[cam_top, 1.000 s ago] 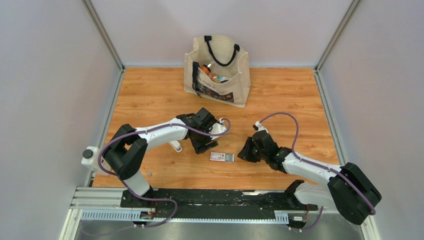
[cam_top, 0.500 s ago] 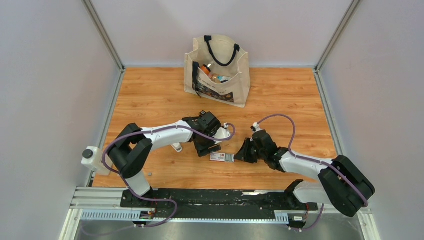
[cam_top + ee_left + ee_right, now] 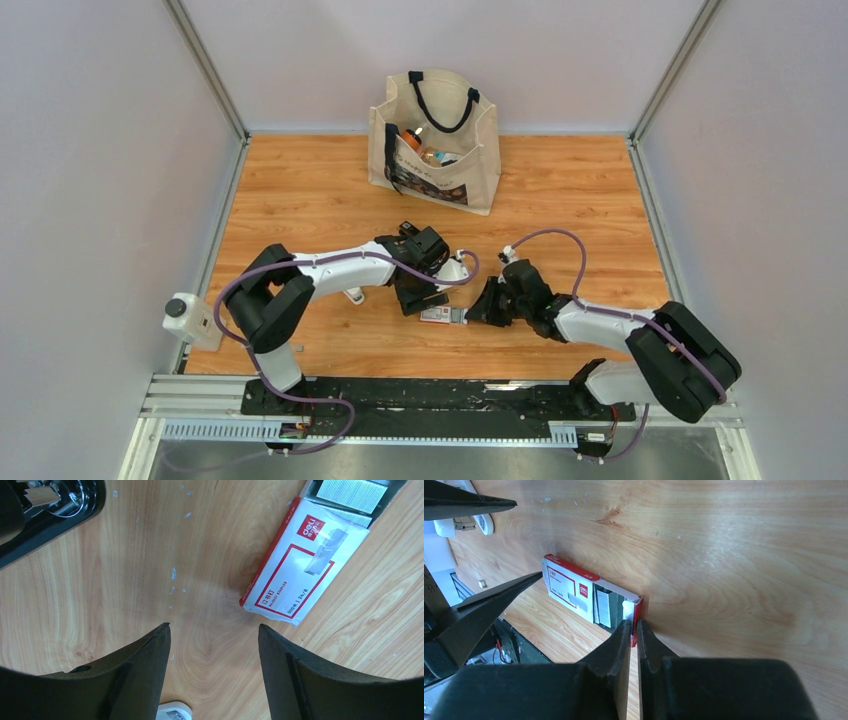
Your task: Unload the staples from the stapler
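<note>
Pinching the red end flap of the red-and-white box with fingers almost together, the right gripper is sitting low on the table, with grey strips showing in the box's open end. Just beyond it the left gripper is hovering with fingers spread wide and holding nothing, the box just beside one finger, and the stapler is lying on the wood past the other finger, apart from the box. The tote bag is standing at the far edge.
</note>
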You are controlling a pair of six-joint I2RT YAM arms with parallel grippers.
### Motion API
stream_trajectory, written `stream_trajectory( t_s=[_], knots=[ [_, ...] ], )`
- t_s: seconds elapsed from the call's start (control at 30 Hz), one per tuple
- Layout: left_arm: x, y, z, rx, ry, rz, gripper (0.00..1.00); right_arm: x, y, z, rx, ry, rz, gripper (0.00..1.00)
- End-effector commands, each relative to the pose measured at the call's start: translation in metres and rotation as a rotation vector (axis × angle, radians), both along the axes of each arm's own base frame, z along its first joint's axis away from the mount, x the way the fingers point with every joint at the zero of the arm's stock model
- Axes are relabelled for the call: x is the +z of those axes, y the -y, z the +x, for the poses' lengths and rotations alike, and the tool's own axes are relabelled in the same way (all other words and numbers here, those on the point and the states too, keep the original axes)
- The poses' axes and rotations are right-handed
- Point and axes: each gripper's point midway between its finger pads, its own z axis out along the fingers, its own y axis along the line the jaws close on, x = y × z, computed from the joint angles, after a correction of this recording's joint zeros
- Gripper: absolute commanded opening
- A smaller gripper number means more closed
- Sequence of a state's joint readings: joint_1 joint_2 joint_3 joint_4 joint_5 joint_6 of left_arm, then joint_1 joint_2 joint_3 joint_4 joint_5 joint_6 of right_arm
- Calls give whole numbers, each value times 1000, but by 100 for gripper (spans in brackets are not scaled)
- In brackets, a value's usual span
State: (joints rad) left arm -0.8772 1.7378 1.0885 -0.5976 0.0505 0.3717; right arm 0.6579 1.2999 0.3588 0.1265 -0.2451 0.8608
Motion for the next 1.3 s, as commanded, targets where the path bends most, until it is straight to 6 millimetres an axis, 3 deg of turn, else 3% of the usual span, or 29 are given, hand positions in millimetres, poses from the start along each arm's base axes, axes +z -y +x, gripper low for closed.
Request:
stream_trajectory(
  t_s=[0.0, 0.5, 1.27],
  knots=[
    [8, 13, 1, -9, 6, -25, 73, 7, -6, 7, 4, 20, 27, 11],
    [2, 22, -4, -22, -12, -29, 73, 7, -20, 12, 41, 5, 53, 7],
    [5, 31, -2, -14, -16, -50, 73, 12, -46, 10, 131, -5, 99, 9]
  ],
)
